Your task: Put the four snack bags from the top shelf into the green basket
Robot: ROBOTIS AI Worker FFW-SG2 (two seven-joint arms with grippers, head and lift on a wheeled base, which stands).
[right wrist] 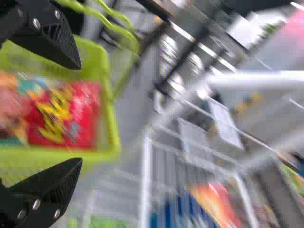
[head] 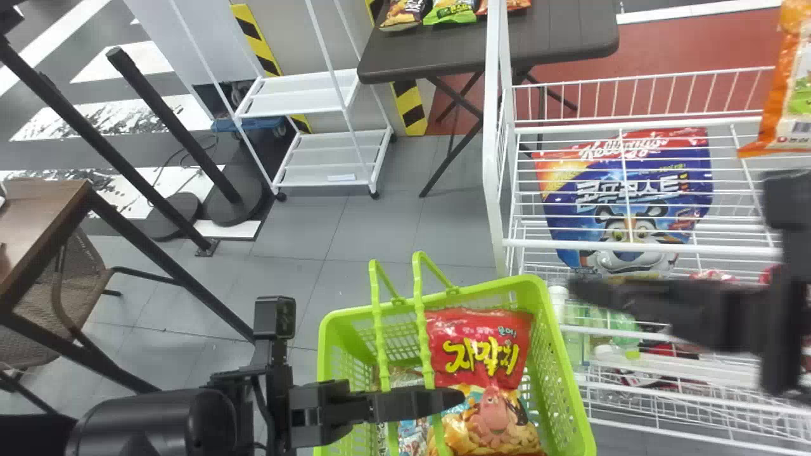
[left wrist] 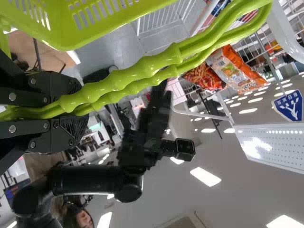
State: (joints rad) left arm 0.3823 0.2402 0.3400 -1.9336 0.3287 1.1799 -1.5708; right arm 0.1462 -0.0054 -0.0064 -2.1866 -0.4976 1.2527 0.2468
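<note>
The left gripper (head: 451, 399) pinches the looped handles (head: 423, 329) of the green basket (head: 564, 373) between its fingers, steadying it beside a white wire rack (head: 497, 158). In the basket, a red snack bag (head: 478, 345) lies next to a blue one (head: 415, 437) — the handles cross over the load and partly screen it.

The right gripper (head: 586, 294), its fingers spread apart, is just beside the basket, in front of the rack's lower shelves. On the top shelf sits an orange snack bag (head: 782, 95), with a red-and-orange bag (left wrist: 204, 78) touching it.

A large blue cereal bag (head: 627, 196) stands behind the wires of a shelf below, bottles (head: 624, 332) lower still. Beyond — a dark tabletop (head: 431, 54) with more bags (head: 451, 11), a white cart (head: 336, 136) and, at left, a wooden table (head: 38, 215) near a woven chair (head: 82, 285).
</note>
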